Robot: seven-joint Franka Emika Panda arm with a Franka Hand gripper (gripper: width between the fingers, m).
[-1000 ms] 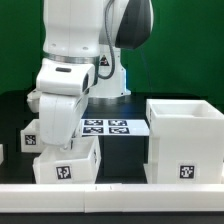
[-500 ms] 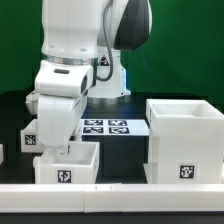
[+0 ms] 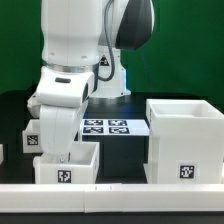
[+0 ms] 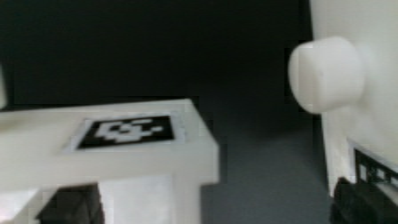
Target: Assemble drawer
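Observation:
The drawer is in three white parts. The large boxy casing stands at the exterior view's right. One tray sits flat at the front, tag facing forward. A second tray stands behind it to the left. My gripper is down at the front tray's rear wall. In the wrist view the gripper is open. The tagged wall passes between the dark fingertips, next to one of them. A round knob on a white face shows beside it.
The marker board lies flat on the black table behind the front tray. A white rail runs along the front edge. The robot base stands at the back.
The front tray, tilted and raised one second ago, now rests flat on the table. The arm has since moved down a little.

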